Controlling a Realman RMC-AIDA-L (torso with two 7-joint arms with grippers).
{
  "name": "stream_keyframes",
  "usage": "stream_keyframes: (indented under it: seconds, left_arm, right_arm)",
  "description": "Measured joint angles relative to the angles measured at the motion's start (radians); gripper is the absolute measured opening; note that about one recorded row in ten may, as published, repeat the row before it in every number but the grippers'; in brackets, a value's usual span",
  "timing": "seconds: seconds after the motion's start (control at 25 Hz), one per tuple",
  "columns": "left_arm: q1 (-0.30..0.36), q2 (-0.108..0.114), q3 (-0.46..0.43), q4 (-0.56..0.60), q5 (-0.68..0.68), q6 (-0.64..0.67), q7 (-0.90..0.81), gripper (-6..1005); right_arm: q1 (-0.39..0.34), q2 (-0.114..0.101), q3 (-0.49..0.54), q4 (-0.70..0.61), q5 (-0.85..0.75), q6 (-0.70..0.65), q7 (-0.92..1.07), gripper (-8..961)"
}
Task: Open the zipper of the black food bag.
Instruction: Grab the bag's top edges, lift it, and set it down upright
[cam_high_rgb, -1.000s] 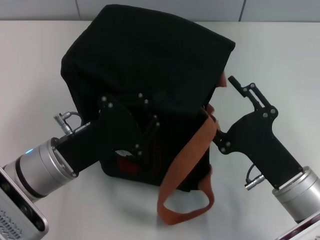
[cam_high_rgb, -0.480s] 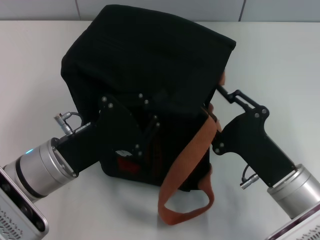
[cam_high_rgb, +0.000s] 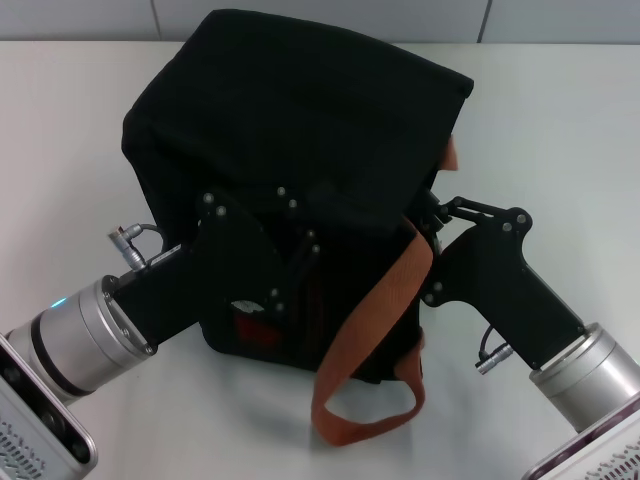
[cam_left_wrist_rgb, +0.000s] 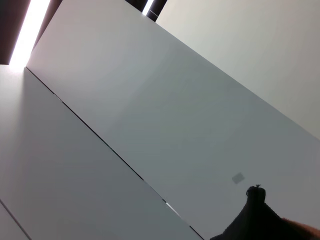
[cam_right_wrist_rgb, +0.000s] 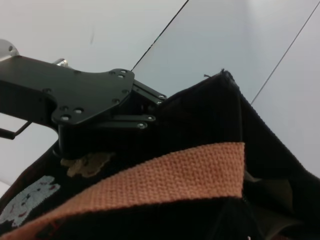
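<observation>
Count: 1 black food bag (cam_high_rgb: 290, 110); 2 orange-brown handle straps (cam_high_rgb: 375, 310) visible on it; 2 grippers, left gripper (cam_high_rgb: 290, 260) at 8 o'clock, right gripper (cam_high_rgb: 432, 212) at 4 o'clock; 1 white table (cam_high_rgb: 560, 120).

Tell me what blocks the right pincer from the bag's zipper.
The orange-brown handle strap drapes down the black food bag right beside the right pincer, which sits against the bag's side. The zipper itself cannot be made out from here.

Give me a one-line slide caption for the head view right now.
Both end effectors meet the black food bag: left end effector on its front, right end effector at its side beside the orange-brown handle.
</observation>
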Motion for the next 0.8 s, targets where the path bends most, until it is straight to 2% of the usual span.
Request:
stream_keyframes:
  seconds: [0.24, 0.4, 0.48, 0.68, 0.8]
  left_arm:
    - [0.003, 0.0, 0.0, 0.0, 0.0, 0.002, 0.0, 86]
    - [0.003, 0.0, -0.004, 0.0, 0.0, 0.002, 0.0, 86]
    - [0.002, 0.0, -0.004, 0.0, -0.001, 0.001, 0.0, 86]
    - [0.001, 0.001, -0.006, 0.0, -0.009, -0.001, -0.005, 86]
    - [0.0, 0.001, -0.006, 0.0, -0.01, -0.001, -0.009, 86]
  right_arm:
    - [0.008, 0.0, 0.001, 0.003, 0.004, 0.022, 0.0, -2]
    - [-0.014, 0.0, 0.0, -0.003, 0.007, 0.061, 0.0, 1]
    - [-0.058, 0.0, -0.007, -0.014, 0.007, 0.093, -0.002, 2]
    - [-0.118, 0.0, -0.008, -0.031, 0.006, 0.148, -0.014, 5]
    - [-0.129, 0.0, -0.008, -0.037, 0.006, 0.167, -0.014, 7]
